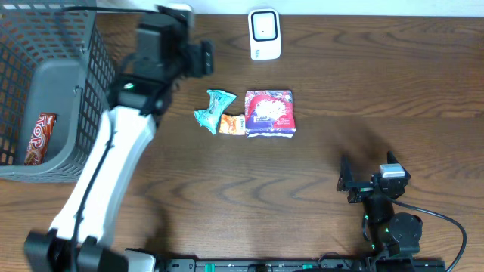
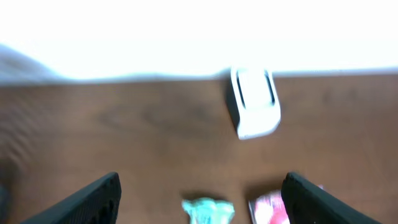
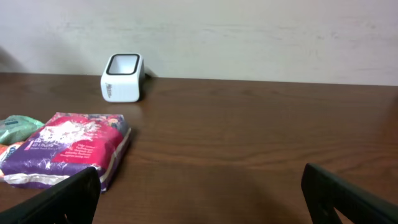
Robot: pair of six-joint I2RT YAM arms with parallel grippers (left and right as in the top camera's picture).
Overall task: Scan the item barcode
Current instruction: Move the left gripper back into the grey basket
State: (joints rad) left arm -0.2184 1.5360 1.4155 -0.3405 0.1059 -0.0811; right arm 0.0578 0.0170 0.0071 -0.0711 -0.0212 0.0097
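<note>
Scanner [image 1: 265, 34] at far edge; teal packet [image 1: 212, 108], red pouch [image 1: 270, 113] nearby; left tool [image 2: 202, 186], right tool [image 3: 200, 186] agape, empty.

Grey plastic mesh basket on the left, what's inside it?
One red snack bar wrapper lies on the floor of the grey plastic mesh basket. Nothing else shows, but its far-left part is cut off by the overhead view's edge.

We see a dark brown wood-grain bench [image 1: 363, 91] filling nearly every view, its grain running along its length. A plain off-white wall [image 3: 249, 37] meets the bench's far edge. Light is even and shadows are soft. In the left wrist view the wall blows out to pure white.
</note>
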